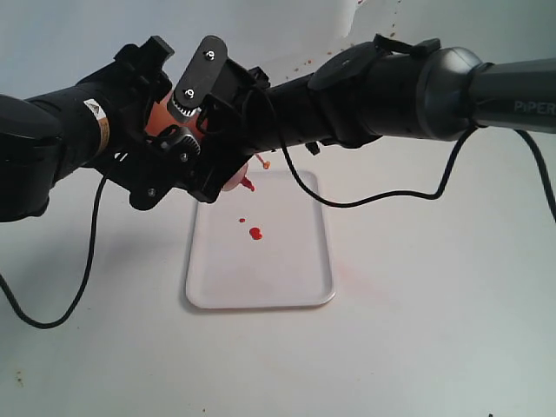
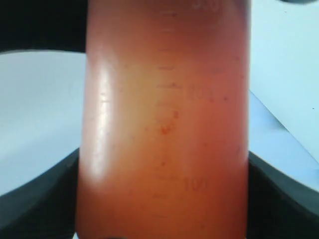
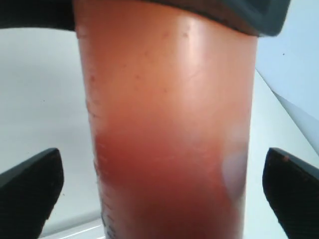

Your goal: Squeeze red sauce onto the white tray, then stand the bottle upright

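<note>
The bottle (image 1: pixel 160 118) hangs tilted over the far left corner of the white tray (image 1: pixel 287 287), and its red nozzle (image 1: pixel 248 184) points down at the tray. My left gripper (image 1: pixel 178 143) is shut on the bottle (image 2: pixel 164 124), both fingers (image 2: pixel 45 199) pressed against its sides. My right gripper (image 1: pixel 217 113) stands open around the same bottle (image 3: pixel 169 139); its fingers (image 3: pixel 30 191) stay clear of it on both sides. Two small drops of red sauce (image 1: pixel 254 233) lie on the tray below the nozzle. Darker sauce fills the bottle's lower part.
Black cables hang from both arms, one looping over the table at the left (image 1: pixel 74 300) and one crossing above the tray's far right corner (image 1: pixel 373 201). A faint red smear (image 1: pixel 347 274) marks the table right of the tray. Small specks (image 1: pixel 304 61) dot the surface behind.
</note>
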